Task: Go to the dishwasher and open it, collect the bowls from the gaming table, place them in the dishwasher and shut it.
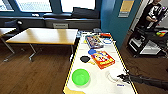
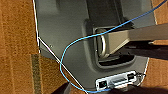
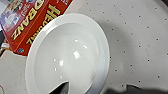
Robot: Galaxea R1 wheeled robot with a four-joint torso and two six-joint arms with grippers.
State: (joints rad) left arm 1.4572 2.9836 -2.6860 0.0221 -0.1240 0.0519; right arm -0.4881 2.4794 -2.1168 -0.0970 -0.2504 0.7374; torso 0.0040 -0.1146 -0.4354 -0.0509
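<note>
Reaching over the gaming table [image 1: 98, 82], the right gripper [image 1: 124, 77] hung at a white bowl [image 1: 114, 74], lower right; jaws' state could not be told
Head view: green bowl [image 1: 80, 76] lay bottom centre. Right wrist view: white bowl [image 3: 67, 55] touched a red game box [image 3: 30, 20], upper left

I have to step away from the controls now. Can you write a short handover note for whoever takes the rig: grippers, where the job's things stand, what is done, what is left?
Right gripper: reaching in over the long white-topped, yellow-edged gaming table, at the rim of the round glossy white bowl; I cannot tell whether its fingers are open, and the bowl sits on the table.
Left gripper: its state cannot be read.
Round bright green bowl: on the table's near end, untouched.
Red Hedbanz game box: beside the white bowl.
Done: robot is at the table.
Left: no bowl is lifted yet; collecting both, loading and closing the dishwasher remain.
</note>
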